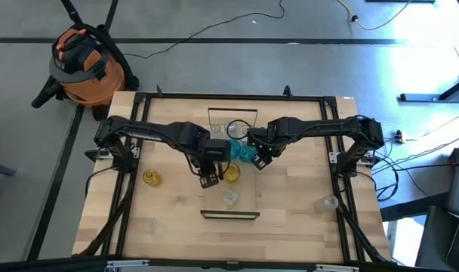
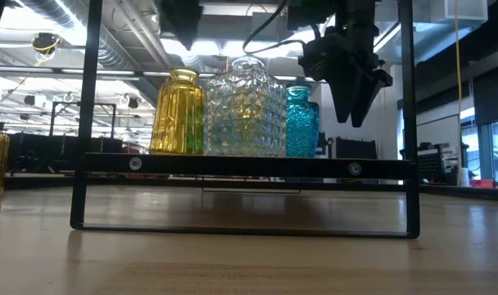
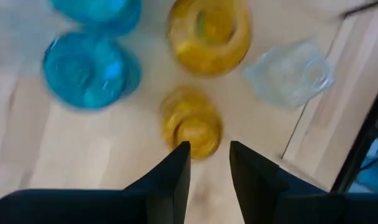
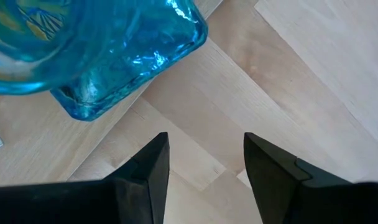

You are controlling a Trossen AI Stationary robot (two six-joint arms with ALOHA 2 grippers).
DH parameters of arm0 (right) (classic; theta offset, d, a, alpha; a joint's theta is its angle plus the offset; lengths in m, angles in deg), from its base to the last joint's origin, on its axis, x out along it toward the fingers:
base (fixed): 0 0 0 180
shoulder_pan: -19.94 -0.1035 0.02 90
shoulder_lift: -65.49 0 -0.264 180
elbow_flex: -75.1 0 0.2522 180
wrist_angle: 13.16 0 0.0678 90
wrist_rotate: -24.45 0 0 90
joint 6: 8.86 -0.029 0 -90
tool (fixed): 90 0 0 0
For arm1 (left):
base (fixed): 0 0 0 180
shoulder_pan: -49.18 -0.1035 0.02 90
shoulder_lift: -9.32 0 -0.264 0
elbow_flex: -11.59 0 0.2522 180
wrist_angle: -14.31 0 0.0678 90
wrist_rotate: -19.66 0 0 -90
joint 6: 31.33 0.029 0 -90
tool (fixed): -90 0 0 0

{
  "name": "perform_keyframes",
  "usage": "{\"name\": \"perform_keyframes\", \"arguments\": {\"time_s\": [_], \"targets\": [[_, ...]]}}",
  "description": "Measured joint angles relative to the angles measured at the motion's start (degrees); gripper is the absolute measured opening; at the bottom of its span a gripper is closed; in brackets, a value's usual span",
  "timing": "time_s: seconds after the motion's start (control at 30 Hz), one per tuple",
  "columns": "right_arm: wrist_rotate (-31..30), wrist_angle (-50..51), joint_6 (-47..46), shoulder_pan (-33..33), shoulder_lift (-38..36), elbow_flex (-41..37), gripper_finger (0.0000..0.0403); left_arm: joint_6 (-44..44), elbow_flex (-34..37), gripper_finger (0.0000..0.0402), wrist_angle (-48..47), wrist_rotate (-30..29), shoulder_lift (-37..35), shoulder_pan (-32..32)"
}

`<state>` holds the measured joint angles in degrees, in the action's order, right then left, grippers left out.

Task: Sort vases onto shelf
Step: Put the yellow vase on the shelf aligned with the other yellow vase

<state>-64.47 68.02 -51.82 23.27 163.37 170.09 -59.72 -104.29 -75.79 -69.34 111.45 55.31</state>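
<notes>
The shelf (image 1: 254,198) is a pale board with dark wire frames at both short ends, lying in the middle of the table. On it stand teal vases (image 1: 242,152), two amber vases (image 1: 231,174) and clear ones (image 1: 229,198). My left gripper (image 3: 209,149) hangs open above a small amber vase (image 3: 190,121) and its fingers are clear of it. My right gripper (image 4: 206,140) is open, pointing down over the bare table beside a teal vase (image 4: 114,56). In the low view it (image 2: 351,111) hangs right of the teal vase (image 2: 301,123).
Off the shelf, an amber vase (image 1: 152,177) stands at the table's left, a clear one (image 1: 328,202) at the right and another clear one (image 1: 150,225) near the front left. An orange vacuum (image 1: 86,68) sits on the floor beyond the far left corner.
</notes>
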Motion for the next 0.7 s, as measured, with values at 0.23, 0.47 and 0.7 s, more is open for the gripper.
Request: {"name": "perform_keyframes", "arguments": {"time_s": [0.23, 0.47, 0.7], "targets": [[0.0, -0.04, 0.0, 0.0, 0.0, 0.0, 0.017, -1.55, 2.47, 0.0092, -4.3, 1.94, -0.07, 0.74], [-0.21, 0.17, -1.59, -1.49, 0.0, 0.0, 0.017, -6.52, 9.9, 0.0046, -3.84, 1.51, 0.02, 1.94], [-4.28, 1.78, -7.95, -4.77, 0.0, 0.0, 0.017, -16.85, 17.24, 0.0006, 0.77, -2.9, 0.04, 3.4]]}}
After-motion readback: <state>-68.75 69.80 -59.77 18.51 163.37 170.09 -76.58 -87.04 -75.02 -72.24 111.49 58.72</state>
